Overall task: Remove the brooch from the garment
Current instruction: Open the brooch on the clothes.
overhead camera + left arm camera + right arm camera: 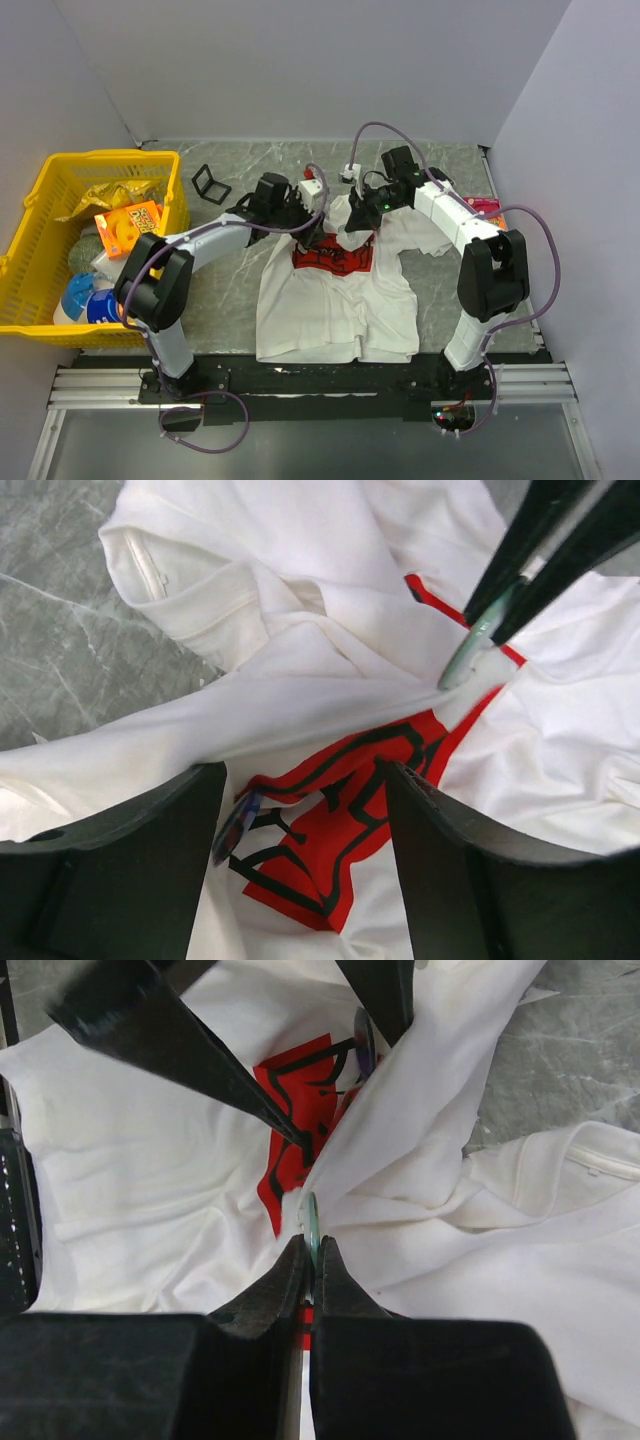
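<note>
White short-sleeved T-shirt with a red printed square (330,310) lies beneath both jaws; only the wrist views reveal two discs: one pale green disc (311,1218) clenched in the right gripper (312,1243), one bluish disc (236,825), perhaps the brooch, beside a finger of the spread left gripper (303,777).

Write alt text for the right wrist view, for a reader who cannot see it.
The right gripper pinches a thin pale-green disc at a fold of the white T-shirt, beside its red print. The open left gripper points in from the top.
</note>
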Robot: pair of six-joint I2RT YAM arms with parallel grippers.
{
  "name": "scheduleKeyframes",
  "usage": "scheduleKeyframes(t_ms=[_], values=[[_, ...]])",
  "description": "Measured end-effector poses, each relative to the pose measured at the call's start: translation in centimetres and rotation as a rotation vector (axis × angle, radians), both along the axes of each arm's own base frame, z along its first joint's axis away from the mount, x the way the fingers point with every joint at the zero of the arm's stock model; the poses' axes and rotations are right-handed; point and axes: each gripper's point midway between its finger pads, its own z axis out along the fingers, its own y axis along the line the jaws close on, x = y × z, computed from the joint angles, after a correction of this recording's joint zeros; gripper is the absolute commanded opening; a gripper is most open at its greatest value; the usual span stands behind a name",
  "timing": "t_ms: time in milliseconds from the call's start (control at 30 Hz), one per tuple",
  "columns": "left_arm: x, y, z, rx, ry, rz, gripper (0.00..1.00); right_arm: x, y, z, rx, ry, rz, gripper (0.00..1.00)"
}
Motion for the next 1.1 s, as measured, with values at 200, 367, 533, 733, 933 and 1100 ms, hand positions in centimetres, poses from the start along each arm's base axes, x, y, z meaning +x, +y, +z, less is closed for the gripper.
scheduleKeyframes(t_ms=[200,367,533,733,933,1100], values=[[-0.5,0.6,1.7,-0.048,0.019,-0.047,0.74,0.2,-0.3,0.0,0.001,0.017,-0.025,0.0],[-1.0,0.4,2.4,-0.056,0.028,-0.076,0.76,0.3,-0.5,0.0,-0.006,0.024,-0.043,0.0],[-1.4,-0.6,3.0,-0.032,0.007,-0.073,0.77,0.7,-0.8,-0.2,-0.026,0.023,-0.07,0.0],[-3.0,-3.8,4.1,-0.021,-0.014,-0.064,0.79,0.9,-0.9,-0.3,-0.035,0.025,-0.088,0.0],[-2.2,-4.5,5.1,-0.051,-0.002,-0.007,0.79,1.3,-1.0,-0.3,-0.04,0.017,-0.101,0.0],[-1.9,-4.6,4.1,-0.045,0.03,0.035,0.79,1.4,-1.1,-0.2,-0.036,0.015,-0.108,0.0]])
